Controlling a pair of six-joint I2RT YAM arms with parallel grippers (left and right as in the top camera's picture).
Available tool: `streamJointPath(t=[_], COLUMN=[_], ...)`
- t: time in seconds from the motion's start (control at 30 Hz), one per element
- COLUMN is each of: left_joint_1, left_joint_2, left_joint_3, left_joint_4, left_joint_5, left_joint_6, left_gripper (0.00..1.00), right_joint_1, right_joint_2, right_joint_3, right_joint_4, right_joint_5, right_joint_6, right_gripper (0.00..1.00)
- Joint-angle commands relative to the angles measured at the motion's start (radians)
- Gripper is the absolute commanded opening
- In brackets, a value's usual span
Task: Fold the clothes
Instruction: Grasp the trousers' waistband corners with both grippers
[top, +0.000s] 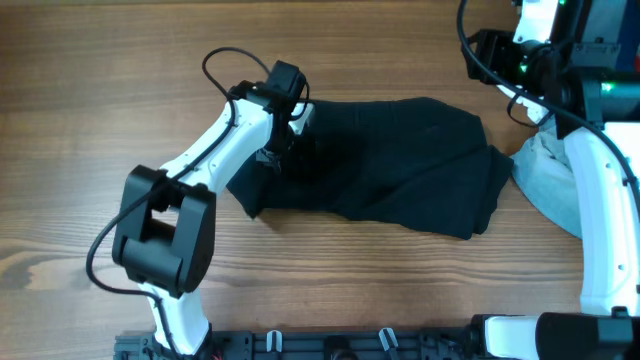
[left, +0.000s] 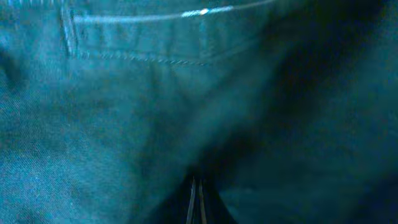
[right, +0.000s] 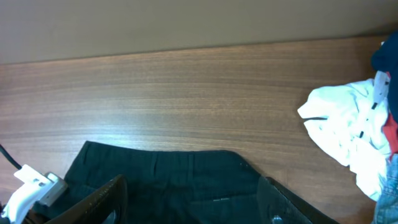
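The black garment lies spread across the middle of the wooden table, wrinkled, with its waistband toward the far edge. My left gripper is down on its left part. In the left wrist view dark fabric with a stitched seam fills the frame, and the fingertips are pressed together on a raised fold. My right gripper is open and empty, raised above the garment's far edge. In the overhead view it sits at the back right.
A pale grey-blue crumpled cloth lies right of the black garment, beside the right arm's white link. A white bundle with red and blue bits shows in the right wrist view. Black cables loop by the left arm.
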Motion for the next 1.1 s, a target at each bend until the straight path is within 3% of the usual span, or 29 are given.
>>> streamJointPath(t=[0.0,0.2,0.33,0.53,0.57,0.8,1.07], left_joint_1=[0.01,-0.01,0.014,0.137,0.151,0.219,0.266], left_joint_2=[0.04,0.048,0.048,0.046,0.046,0.069,0.171], left_joint_3=[-0.005,-0.02,0.0,0.255,0.291,0.35,0.35], left_joint_4=[-0.033,-0.081,-0.069,-0.161,-0.158,0.032,0.087], left_joint_5=[-0.001,0.023,0.029,0.142,0.142,0.138,0.139], left_joint_6=[-0.087,-0.176,-0.184,-0.182,-0.17,-0.042,0.082], left_gripper=[0.04,0.04,0.09,0.74,0.78,0.87,0.83], right_joint_1=[-0.001,-0.001,-0.001,0.001,0.001,0.001,0.001], right_joint_2=[0.046,0.129,0.191,0.282,0.292,0.319,0.319], right_joint_3=[-0.002,-0.003,-0.003,-0.003,-0.003,-0.003,-0.003], right_joint_4=[0.002,-0.006,-0.014,-0.022,-0.021,-0.023,-0.032], right_joint_5=[-0.018,-0.095,-0.106,-0.106,-0.106,-0.06,-0.052], right_joint_6=[0.015,0.014,0.002,-0.023,-0.023,-0.045,-0.05], right_gripper=[0.67,0.67,0.68,0.68,0.68,0.69,0.69])
